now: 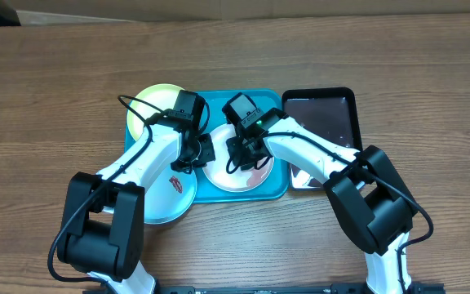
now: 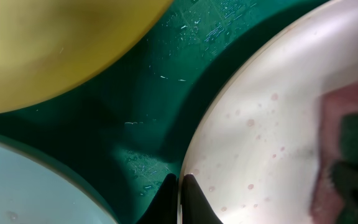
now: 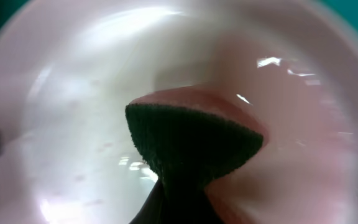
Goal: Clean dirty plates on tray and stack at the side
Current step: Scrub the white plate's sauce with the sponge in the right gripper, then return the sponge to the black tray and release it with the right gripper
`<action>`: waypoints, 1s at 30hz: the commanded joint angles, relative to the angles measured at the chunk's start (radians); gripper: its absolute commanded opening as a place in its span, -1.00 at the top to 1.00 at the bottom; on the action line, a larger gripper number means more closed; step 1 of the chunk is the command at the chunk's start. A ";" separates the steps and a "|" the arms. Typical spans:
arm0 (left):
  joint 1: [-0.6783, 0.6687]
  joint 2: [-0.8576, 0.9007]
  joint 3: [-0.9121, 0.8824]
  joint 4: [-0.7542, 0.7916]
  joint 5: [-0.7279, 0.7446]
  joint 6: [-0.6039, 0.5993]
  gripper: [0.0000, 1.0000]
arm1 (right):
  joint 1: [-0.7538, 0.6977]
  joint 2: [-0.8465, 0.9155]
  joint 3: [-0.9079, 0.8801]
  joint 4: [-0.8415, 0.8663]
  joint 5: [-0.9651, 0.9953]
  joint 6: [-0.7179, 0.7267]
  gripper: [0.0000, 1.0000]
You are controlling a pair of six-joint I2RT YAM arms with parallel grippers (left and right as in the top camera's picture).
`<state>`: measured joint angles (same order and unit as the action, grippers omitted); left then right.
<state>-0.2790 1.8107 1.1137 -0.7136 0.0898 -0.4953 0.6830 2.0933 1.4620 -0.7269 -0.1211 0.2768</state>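
Tightly, left fingers (image 2: 196, 204) pinching white plate (image 2: 278, 124) rim, right fingers (image 3: 169, 200) clamping sponge (image 3: 191, 140) on it, bare tray (image 2: 166, 93) beside.

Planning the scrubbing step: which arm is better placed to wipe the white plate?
Right. The right claw holds the sponge pressed on the white plate; the left claw only pinches that plate's rim, steadying it.

Glossy black tray (image 1: 323, 118) on the wooden table (image 1: 47, 90); a pink sponge (image 3: 191, 140) with dark green face
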 commanded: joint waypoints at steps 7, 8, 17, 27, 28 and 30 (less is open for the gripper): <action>-0.002 0.013 0.021 0.011 0.014 0.001 0.92 | -0.046 -0.019 0.115 -0.113 -0.331 -0.103 0.93; -0.002 0.013 0.021 0.011 0.014 0.001 0.91 | -0.064 -0.033 0.141 -0.141 -0.333 -0.103 0.93; -0.002 0.013 0.021 0.008 0.014 0.001 0.87 | -0.235 -0.173 0.190 -0.289 -0.276 -0.156 0.93; -0.003 0.013 0.021 0.020 0.013 0.000 0.43 | -0.389 -0.167 0.095 -0.365 0.100 -0.146 0.93; -0.003 0.013 0.020 0.019 0.011 0.000 0.44 | -0.396 -0.167 0.068 -0.344 0.107 -0.147 0.93; -0.003 0.014 0.020 0.019 0.011 0.000 0.43 | -0.406 -0.167 0.010 -0.289 0.114 -0.146 0.93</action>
<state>-0.2798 1.8107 1.1152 -0.6945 0.0963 -0.4980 0.2817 1.9331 1.5322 -1.0454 -0.0875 0.1345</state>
